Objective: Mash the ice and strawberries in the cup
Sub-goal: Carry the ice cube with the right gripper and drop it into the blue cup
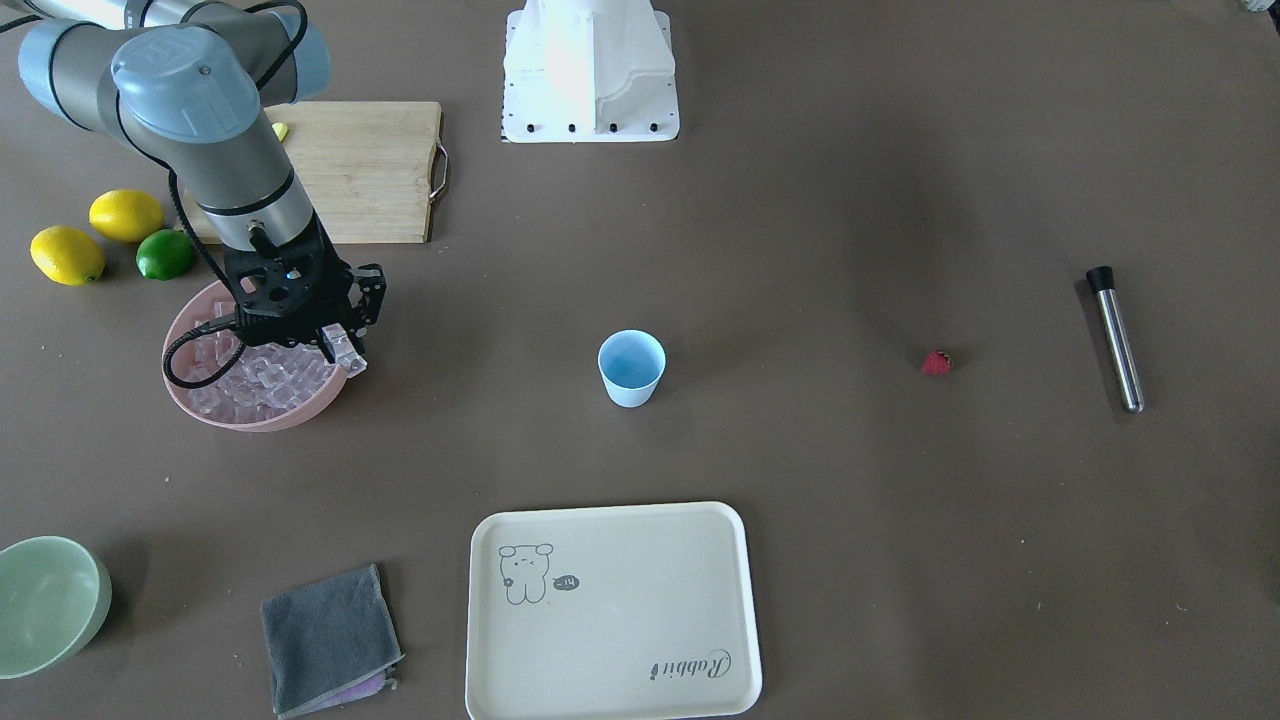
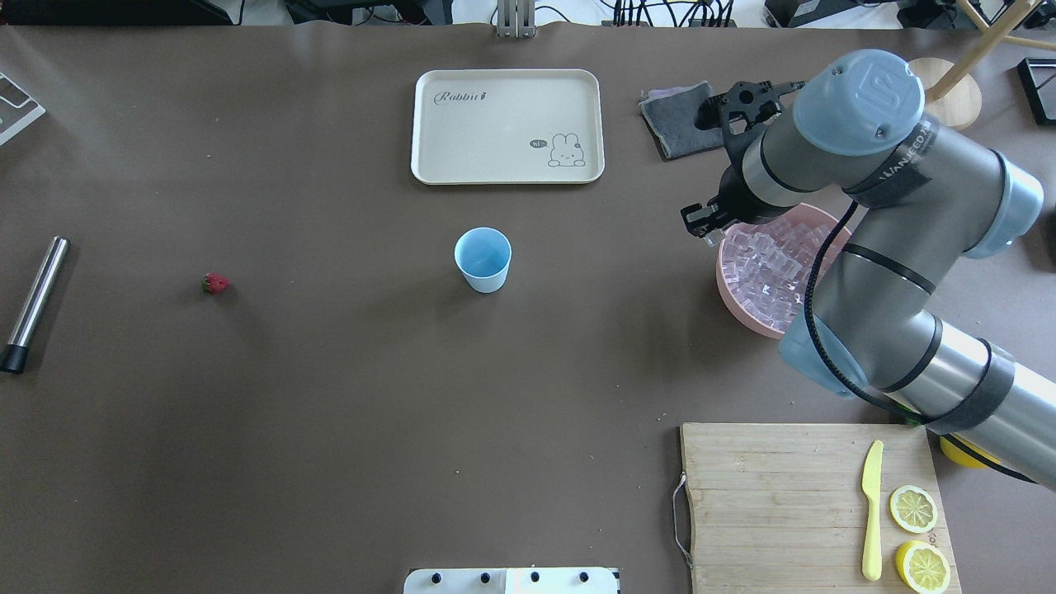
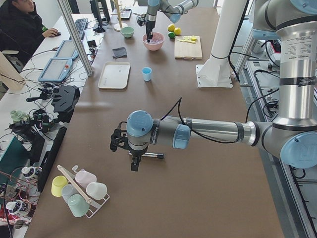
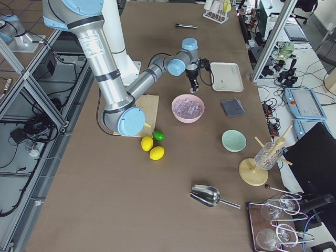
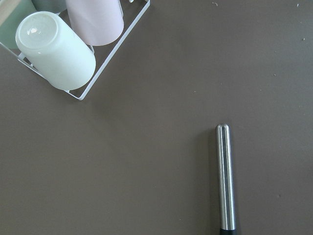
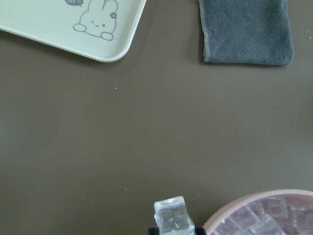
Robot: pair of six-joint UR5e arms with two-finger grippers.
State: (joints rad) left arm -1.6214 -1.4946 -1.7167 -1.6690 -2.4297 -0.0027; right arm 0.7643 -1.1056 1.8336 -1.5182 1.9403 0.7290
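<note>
At the middle of the table [image 2: 330, 412] the light-blue cup [image 2: 483, 258] stands upright. Seen from overhead, the cream tray [image 2: 495, 124] lies at 12 o'clock from it. The strawberry [image 2: 215, 284] sits well apart at 9 o'clock, with a metal muddler [image 2: 37, 297] farther out the same way. The pink bowl [image 2: 737, 304], heaped with ice [image 2: 767, 272], is at 3 o'clock. A grey cloth [image 2: 672, 124] lies at 12 o'clock from the bowl. A cutting board [image 2: 767, 495] carrying a yellow knife [image 2: 872, 511] and 2 lemon halves [image 2: 913, 509] lies at 6 o'clock. The right arm covers the bowl's 3 o'clock half.

The right fingers [image 2: 697, 221] are drawn in narrowly, pinching 1 ice cube [image 6: 171, 215] by its sides at the bowl's 10 o'clock rim, just outside it on the cup's side. The left fingers [image 3: 134, 163] hang near the muddler. I cannot tell whether they are spread or closed. Their wrist view shows only the muddler and a wire rack [image 5: 115, 51] of cups.
</note>
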